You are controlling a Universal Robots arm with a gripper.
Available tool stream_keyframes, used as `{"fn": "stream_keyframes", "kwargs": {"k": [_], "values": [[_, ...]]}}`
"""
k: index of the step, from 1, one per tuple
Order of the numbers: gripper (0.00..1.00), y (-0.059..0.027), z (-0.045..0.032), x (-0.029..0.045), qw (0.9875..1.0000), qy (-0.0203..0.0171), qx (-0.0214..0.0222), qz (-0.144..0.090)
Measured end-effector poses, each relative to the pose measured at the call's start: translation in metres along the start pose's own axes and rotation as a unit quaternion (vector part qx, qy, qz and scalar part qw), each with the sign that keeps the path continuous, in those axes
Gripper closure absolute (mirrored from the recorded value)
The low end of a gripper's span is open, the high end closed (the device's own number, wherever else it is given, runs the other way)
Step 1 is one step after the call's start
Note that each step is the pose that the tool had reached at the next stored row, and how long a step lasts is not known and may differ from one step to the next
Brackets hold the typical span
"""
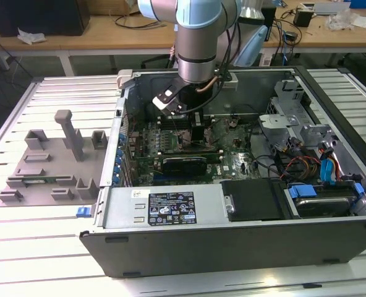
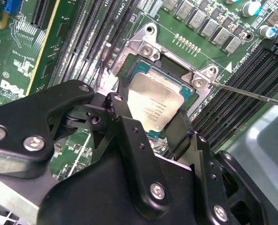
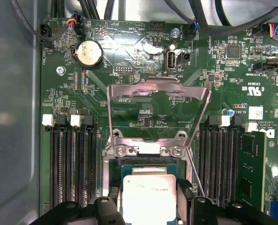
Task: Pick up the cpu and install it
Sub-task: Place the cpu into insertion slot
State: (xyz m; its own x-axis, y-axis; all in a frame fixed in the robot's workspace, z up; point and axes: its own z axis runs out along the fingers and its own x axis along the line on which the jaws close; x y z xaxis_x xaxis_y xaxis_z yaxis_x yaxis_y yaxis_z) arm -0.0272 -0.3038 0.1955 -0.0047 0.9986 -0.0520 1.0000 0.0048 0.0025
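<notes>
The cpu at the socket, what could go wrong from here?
The cpu, held in the end effector, sits at the socket frame; if it goes down tilted or off square, it may seat crooked and damage contacts. The open load plate stands raised close by and could get bumped. The thin lever runs near the end effector and may snag.

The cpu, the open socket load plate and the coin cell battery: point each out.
cpu (image 3: pixel 148 199): first wrist view, middle of its silver top.
load plate (image 3: pixel 143 88): first wrist view, the cross bar at its free end.
coin cell battery (image 3: pixel 89 51): first wrist view, centre of its face.
</notes>
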Motion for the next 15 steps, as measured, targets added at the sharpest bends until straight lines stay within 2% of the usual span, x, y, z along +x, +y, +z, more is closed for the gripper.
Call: {"fn": "stream_keyframes", "kwargs": {"k": [10, 11, 12, 13, 15], "values": [[0.45, 0.0006, 0.0007, 0.0000, 1.0000, 0.0007, -0.0001, 0.004], [0.45, 0.0008, 0.0015, 0.0005, 1.0000, 0.0022, -0.0008, 0.005], [0.45, 0.0008, 0.0014, 0.0005, 1.0000, 0.0019, -0.0005, 0.005], [0.38, 0.0007, 0.0010, 0.0003, 1.0000, 0.0013, -0.0001, 0.005], [0.38, 0.0005, -0.0002, 0.0000, 1.0000, 0.0008, 0.0002, 0.005]]}}
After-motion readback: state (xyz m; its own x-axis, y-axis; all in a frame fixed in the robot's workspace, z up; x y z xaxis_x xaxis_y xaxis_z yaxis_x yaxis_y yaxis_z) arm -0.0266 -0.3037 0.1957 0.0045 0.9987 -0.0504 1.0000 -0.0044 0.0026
